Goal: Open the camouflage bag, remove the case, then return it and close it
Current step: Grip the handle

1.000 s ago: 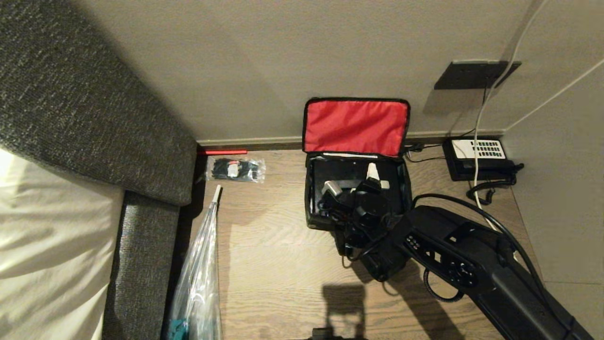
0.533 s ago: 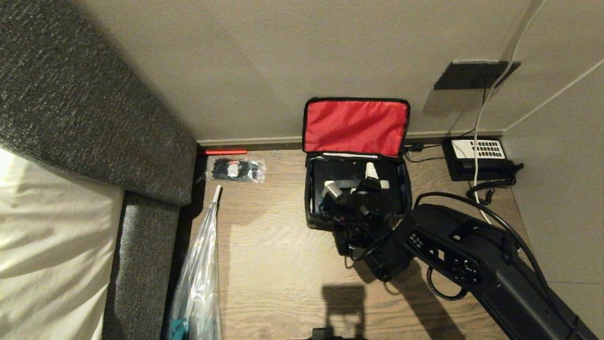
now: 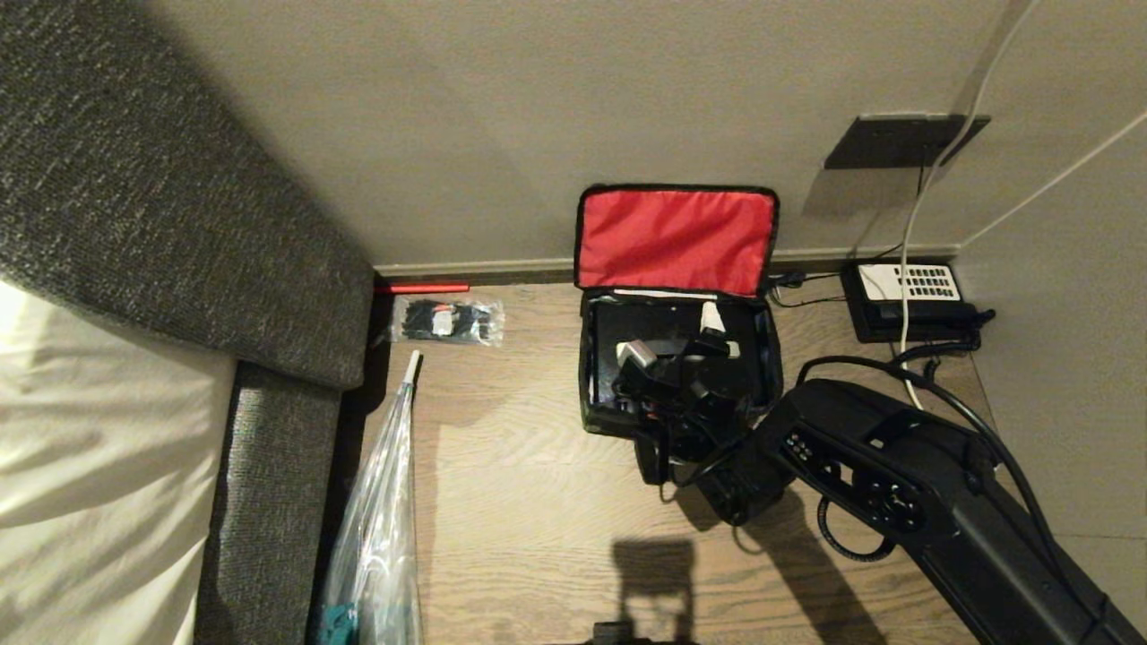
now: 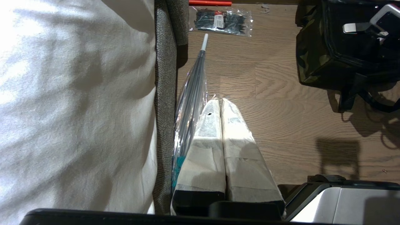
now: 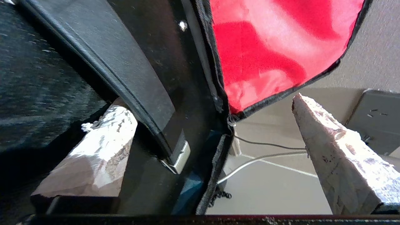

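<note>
The camouflage bag (image 3: 591,394) stands open on the wooden floor against the wall, its red lid lining (image 3: 676,237) upright. Its camouflage side (image 4: 312,62) shows in the left wrist view. The black case (image 3: 627,331) lies flat inside the bag. My right gripper (image 3: 676,336) reaches down into the bag above the case, open wide and holding nothing. In the right wrist view a black strap with a silver end (image 5: 178,159) and the bag's zipper edge (image 5: 215,162) lie between its fingers (image 5: 337,156). My left gripper (image 4: 218,103) is parked low, shut and empty.
A black telephone with a white keypad (image 3: 905,296) and its cords sit right of the bag. A packet of black ties (image 3: 448,321) and a long clear plastic bag (image 3: 376,537) lie left, beside the grey upholstered bed frame (image 3: 269,502). A wall plate (image 3: 896,141) is above.
My right gripper has edged slightly to the right, and its arm has followed. The jaws stay open and the bag has not moved.
</note>
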`<state>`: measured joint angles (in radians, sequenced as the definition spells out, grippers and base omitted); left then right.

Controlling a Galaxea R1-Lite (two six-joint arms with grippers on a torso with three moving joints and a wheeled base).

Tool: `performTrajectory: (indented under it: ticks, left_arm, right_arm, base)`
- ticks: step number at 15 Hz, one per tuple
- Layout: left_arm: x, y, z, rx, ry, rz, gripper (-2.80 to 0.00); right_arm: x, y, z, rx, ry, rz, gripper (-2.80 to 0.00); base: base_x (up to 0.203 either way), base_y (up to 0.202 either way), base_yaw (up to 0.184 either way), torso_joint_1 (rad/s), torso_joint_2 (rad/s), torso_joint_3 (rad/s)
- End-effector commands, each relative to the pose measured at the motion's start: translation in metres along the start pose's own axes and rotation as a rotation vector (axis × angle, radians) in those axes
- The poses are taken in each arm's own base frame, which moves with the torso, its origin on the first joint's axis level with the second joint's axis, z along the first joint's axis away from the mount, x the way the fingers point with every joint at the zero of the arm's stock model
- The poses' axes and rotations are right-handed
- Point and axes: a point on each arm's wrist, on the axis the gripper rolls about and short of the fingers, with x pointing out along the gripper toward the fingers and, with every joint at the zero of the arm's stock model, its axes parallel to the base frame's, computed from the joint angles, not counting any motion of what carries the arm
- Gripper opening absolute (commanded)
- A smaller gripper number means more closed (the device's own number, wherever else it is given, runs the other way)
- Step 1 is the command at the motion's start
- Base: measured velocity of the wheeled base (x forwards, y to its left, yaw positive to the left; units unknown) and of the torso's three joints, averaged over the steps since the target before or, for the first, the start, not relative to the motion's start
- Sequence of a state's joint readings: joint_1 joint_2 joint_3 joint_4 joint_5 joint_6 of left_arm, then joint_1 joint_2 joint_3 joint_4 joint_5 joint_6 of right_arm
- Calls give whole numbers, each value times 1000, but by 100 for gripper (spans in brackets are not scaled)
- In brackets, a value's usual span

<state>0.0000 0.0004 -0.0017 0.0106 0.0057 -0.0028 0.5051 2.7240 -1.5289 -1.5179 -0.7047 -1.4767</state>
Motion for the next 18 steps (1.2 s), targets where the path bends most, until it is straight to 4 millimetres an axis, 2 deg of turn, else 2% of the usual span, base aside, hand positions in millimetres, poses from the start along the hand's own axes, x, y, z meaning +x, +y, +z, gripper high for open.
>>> performTrajectory:
  ticks: [1, 10, 18]
  left_arm:
    - [0, 0, 0, 0, -2, 0, -280]
    - [0, 0, 0, 0, -2, 0, -280]
    - [0, 0, 0, 0, -2, 0, -280]
  right_arm:
    - [3, -6, 0, 6, 6, -22, 0]
    - [24, -9, 8, 72, 42, -127, 0]
    - [25, 4, 0, 50, 49, -109, 0]
  base:
    - [0, 0, 0, 0, 0, 0]
    - [0, 0, 0, 0, 0, 0]
    - [0, 0, 0, 0, 0, 0]
